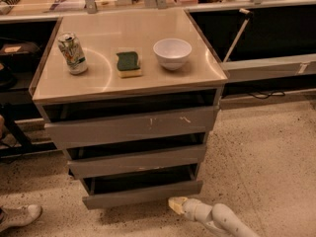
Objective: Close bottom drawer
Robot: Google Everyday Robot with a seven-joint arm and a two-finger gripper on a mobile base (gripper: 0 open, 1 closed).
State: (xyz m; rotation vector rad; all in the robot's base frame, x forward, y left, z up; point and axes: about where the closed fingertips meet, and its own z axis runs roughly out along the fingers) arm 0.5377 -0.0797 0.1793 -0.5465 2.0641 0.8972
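The bottom drawer is the lowest and narrowest grey front of the cabinet, and it stands out only a little, with a dark gap above it. My gripper is low near the floor, just below and to the right of the drawer front's middle, with its yellowish tip right at the front's lower edge. The white arm runs from it to the lower right.
The middle drawer and the top drawer with white scratch marks stand slightly out. On the cabinet top are a can, a green sponge and a white bowl. A shoe lies at the lower left.
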